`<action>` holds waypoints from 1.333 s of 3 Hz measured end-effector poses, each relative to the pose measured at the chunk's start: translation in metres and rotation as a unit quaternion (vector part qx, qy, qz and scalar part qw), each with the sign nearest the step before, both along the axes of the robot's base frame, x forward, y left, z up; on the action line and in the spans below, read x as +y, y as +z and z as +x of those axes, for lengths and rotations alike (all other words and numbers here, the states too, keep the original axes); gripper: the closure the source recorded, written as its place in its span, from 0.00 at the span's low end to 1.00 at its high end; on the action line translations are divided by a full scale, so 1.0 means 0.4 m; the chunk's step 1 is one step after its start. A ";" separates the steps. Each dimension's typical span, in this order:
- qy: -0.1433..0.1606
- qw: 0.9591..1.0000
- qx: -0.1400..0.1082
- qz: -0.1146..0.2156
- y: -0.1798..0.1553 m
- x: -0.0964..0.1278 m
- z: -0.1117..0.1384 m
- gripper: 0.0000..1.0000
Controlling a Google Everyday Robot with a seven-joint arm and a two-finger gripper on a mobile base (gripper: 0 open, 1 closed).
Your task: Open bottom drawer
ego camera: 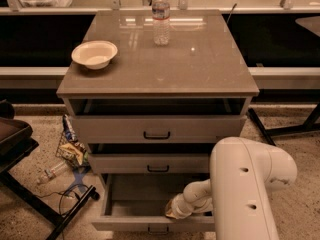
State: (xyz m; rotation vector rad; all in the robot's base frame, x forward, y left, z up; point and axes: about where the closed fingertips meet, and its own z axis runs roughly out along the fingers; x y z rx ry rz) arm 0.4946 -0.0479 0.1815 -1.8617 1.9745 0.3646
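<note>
The bottom drawer (pixel 150 223) is the lowest of three grey-beige drawers in the cabinet. It stands pulled well out, its inside empty, with a small black bar handle (pixel 158 230) at the bottom edge of the view. My white arm reaches from the right down into the drawer. The gripper (pixel 170 211) is at the drawer's front, just behind the front panel and above the handle. The middle drawer (pixel 150 164) and top drawer (pixel 155 129) are each slightly open.
On the cabinet top (pixel 200 69) stand a white bowl (pixel 94 53) and a clear water bottle (pixel 160 15). A dark stand (pixel 20 154) and a basket of snack bags (pixel 74 149) sit on the floor to the left. My arm's bulk (pixel 245 194) fills the lower right.
</note>
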 end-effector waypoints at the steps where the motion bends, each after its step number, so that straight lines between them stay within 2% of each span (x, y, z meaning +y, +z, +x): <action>1: -0.019 1.000 0.010 -0.007 -0.039 -0.011 0.022 1.00; 3: -0.012 1.000 0.019 -0.006 -0.051 -0.003 0.009 1.00; 4: 0.001 0.999 0.047 -0.003 -0.090 0.001 -0.031 1.00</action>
